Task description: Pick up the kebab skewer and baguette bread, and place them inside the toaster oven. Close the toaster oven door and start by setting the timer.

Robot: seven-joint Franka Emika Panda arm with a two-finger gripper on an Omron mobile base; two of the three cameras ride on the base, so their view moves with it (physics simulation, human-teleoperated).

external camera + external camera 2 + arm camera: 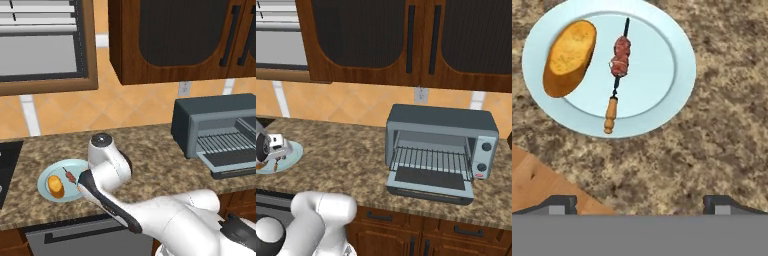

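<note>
No writing can be read on the toaster oven [441,145]. Its door [430,186] is folded down near the counter's [351,155] front edge. The kebab skewer [618,70] and baguette bread [569,57] are laid apart on a blue plate [662,90]. The gripper [639,202] is held wide above bare counter, holding nothing.

Speckled granite counter [150,145], orange tiled wall [100,110], dark wood cabinets [406,40]
</note>
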